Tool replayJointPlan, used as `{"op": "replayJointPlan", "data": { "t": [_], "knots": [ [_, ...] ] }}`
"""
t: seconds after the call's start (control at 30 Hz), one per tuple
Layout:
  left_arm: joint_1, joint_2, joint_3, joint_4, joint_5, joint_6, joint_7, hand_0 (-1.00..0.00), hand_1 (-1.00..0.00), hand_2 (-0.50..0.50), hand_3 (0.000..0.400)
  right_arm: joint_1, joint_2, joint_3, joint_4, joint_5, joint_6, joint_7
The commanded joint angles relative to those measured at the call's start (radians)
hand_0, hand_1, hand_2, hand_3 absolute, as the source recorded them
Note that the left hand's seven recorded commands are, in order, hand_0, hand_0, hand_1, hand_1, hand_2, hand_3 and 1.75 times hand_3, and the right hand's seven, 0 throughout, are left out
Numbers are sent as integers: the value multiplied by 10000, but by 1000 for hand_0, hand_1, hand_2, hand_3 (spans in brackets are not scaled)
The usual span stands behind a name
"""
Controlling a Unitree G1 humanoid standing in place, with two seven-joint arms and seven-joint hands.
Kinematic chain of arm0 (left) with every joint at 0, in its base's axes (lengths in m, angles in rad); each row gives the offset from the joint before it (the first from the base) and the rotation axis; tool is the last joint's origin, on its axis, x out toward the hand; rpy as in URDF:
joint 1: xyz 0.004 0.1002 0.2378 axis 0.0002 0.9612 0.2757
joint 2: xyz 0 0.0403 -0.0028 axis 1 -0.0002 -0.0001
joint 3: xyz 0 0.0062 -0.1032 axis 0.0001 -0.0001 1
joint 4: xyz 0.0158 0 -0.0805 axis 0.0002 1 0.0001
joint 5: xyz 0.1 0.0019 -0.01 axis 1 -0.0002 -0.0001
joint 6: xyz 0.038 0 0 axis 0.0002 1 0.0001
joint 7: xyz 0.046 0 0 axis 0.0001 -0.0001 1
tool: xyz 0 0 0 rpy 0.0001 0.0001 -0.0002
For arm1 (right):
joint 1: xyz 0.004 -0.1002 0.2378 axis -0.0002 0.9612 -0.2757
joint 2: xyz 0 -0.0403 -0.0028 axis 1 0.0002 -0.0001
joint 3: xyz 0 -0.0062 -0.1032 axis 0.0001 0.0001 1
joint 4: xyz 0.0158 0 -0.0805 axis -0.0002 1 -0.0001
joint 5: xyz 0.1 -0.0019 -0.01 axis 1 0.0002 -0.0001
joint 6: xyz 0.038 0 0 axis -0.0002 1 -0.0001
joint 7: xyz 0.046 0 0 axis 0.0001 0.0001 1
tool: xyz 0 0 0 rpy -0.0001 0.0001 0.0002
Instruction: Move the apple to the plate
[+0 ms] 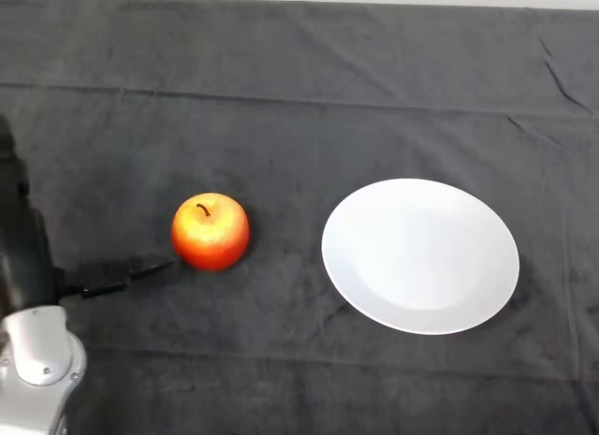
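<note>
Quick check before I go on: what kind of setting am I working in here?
Probably a staged test bench, not a real kitchen: a table under a dark cloth holds only a red-yellow apple and a bare white plate to its right, with the left hand reaching in beside the apple.

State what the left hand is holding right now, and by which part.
Nothing is held. The black left hand reaches toward the red-yellow round apple with straight fingers, beside its left side, on the dark cloth table.
</note>
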Motion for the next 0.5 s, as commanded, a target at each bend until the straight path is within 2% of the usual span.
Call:
{"op": "replayJointPlan", "data": {
  "t": [0.03, 0.5],
  "knots": [
    [-583, 118, -127, -220, 353, 156, -134, 0, 0, 0, 0, 119, -84, -99, -327, 89, -18, -75],
    [-1686, -304, -752, 1703, 814, -68, -744, 0, 0, 0, 0, 125, -78, -93, -346, 93, -12, -92]
  ]
}}
